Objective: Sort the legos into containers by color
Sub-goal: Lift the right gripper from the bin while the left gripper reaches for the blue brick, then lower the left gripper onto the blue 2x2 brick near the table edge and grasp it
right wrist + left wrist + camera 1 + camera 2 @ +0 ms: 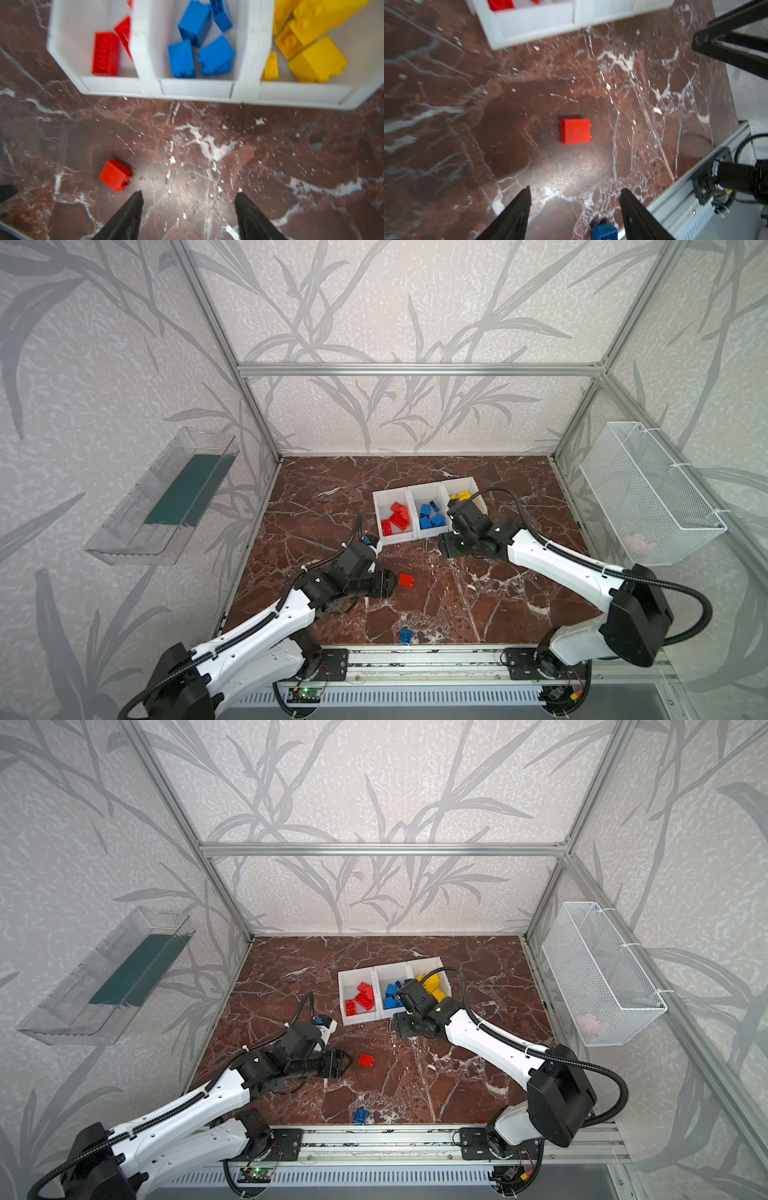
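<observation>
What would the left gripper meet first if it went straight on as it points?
Probably the loose red brick, lying ahead of the open left gripper; it may touch the table first.

Walls (pixel 395 302): pale textured wallpaper with grey leaf print, on 3 sides. Aluminium frame (pixel 415 369): crossbar across the centre, uprights at both rear corners. Work surface (pixel 457 605): red-brown marble pattern with white veins, lower centre. Clear plastic tray (pixel 137 531), mid-left wall, holds a dark green liner (pixel 187 493). White wire basket (pixel 648 489), mid-right wall; a pale pink item (pixel 638 545) inside, unclear. Light even, diffuse.
</observation>
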